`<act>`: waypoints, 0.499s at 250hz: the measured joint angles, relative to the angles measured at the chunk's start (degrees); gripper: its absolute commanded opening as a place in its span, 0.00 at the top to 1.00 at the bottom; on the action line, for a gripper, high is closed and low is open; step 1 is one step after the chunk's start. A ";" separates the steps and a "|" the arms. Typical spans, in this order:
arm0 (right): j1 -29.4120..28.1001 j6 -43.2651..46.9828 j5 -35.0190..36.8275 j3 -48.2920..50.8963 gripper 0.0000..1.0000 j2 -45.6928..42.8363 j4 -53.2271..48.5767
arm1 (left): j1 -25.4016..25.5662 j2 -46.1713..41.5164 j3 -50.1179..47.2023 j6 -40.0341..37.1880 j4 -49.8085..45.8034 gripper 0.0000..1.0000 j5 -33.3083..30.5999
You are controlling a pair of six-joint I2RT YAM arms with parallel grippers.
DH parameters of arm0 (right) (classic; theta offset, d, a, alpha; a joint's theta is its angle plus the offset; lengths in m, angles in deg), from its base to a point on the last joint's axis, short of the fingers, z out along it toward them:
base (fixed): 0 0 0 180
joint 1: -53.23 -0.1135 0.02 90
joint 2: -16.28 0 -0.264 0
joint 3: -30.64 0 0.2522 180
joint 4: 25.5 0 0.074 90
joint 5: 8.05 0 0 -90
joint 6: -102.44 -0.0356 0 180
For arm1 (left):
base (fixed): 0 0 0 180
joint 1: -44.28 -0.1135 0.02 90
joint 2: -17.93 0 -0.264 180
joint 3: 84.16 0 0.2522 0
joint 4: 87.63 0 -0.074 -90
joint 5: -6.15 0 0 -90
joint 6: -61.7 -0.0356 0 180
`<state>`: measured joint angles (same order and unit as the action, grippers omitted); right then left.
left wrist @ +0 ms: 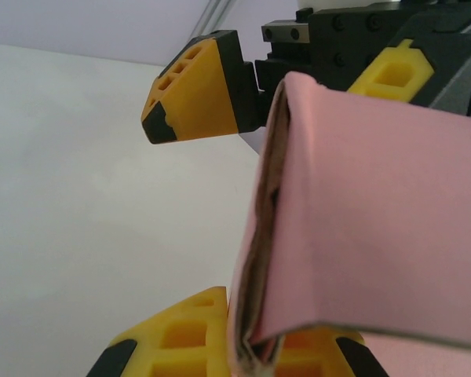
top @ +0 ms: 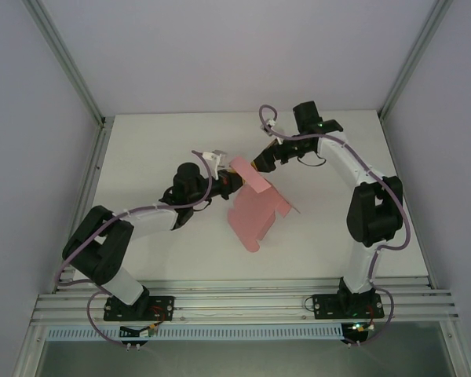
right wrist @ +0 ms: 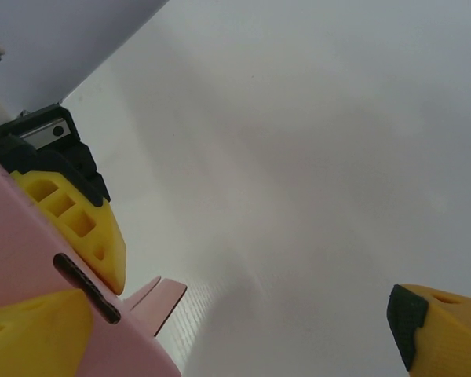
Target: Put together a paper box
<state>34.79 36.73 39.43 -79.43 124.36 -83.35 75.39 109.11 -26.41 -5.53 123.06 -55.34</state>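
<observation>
Two claws: my left claw (top: 232, 184) pinches the folded paper box (top: 255, 216), right claw (top: 260, 162) gapes empty; one careless tug could tear it.

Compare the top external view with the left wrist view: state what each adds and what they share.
Top external adds both whole arms, their bases on the rail, and the paper box as a part-folded pink sheet with one flap raised. Left wrist adds the flap's layered folded edge up close, pinched in the left gripper, with the right gripper open, one finger on either side of it. Both share the pink card, both grippers and the white table.
</observation>
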 measured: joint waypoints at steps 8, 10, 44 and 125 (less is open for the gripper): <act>0.00 0.90 0.02 -0.44 0.04 0.15 -0.52 | 0.04 0.28 0.48 0.20 -0.42 1.00 -0.02; 0.00 1.09 0.02 -0.57 0.04 0.20 -0.66 | 0.04 0.33 0.57 0.24 -0.52 1.00 -0.04; -0.02 5.38 -0.24 -4.07 0.08 1.81 -3.93 | 0.31 1.11 2.14 1.29 -1.49 1.00 -1.20; -0.22 7.67 1.16 -8.37 0.01 5.42 -7.54 | 0.74 1.09 3.02 3.08 -4.96 1.00 -3.69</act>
<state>34.57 44.40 40.59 -87.81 129.78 -90.89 76.13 110.20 -23.39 -2.45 118.09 -59.03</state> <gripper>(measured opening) 0.947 0.051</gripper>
